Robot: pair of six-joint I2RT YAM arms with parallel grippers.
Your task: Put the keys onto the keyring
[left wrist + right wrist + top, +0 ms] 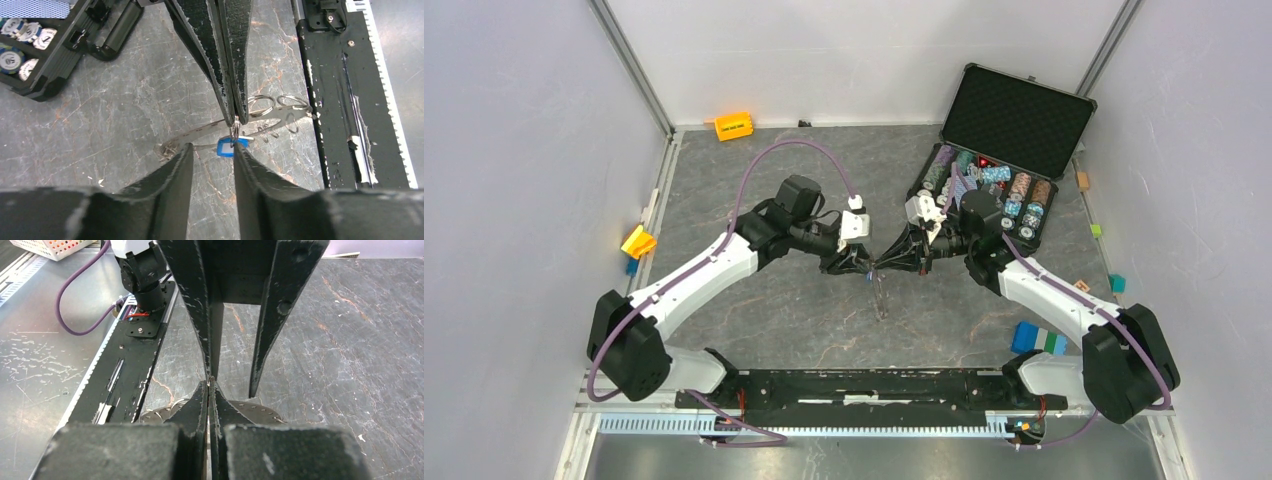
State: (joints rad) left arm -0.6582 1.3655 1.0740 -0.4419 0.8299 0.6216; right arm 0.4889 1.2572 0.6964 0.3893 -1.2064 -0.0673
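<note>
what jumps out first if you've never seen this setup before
First, two black grippers meet tip to tip over the middle of the grey table. The right gripper is shut on a small silver ring carrying a blue-headed key, and the left gripper faces it with its jaws open. Next comes the open black case of poker chips at the table's far right.

Two arms (pixel 714 262) (pixel 1044 295); two pincers (pixel 212 150) (pixel 209 385); one blue-headed key (pixel 226 148); one open chip case (pixel 1019 120).

txt: "1" on poker chip (pixel 44 36) | other chips (pixel 11 59): unreadable
</note>
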